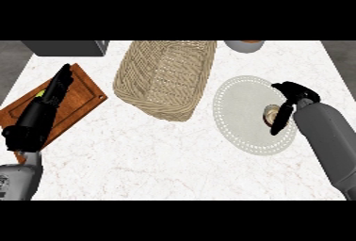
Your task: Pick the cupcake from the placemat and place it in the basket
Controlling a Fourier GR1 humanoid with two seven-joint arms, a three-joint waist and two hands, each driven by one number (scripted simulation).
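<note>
One robot hand [290, 104], right, open over cupcake [270, 114] on placemat [240, 108].

Tan herringbone-woven basket [165, 77]; pale grey placemat [243, 110] with dotted rim; white marbled counter [173, 160]; reddish-brown board [76, 101].

Materials you see on the surface [173, 150]
Your basket [167, 77] is rough woven wicker, the board [76, 101] polished wood, the surface veined marble
</note>
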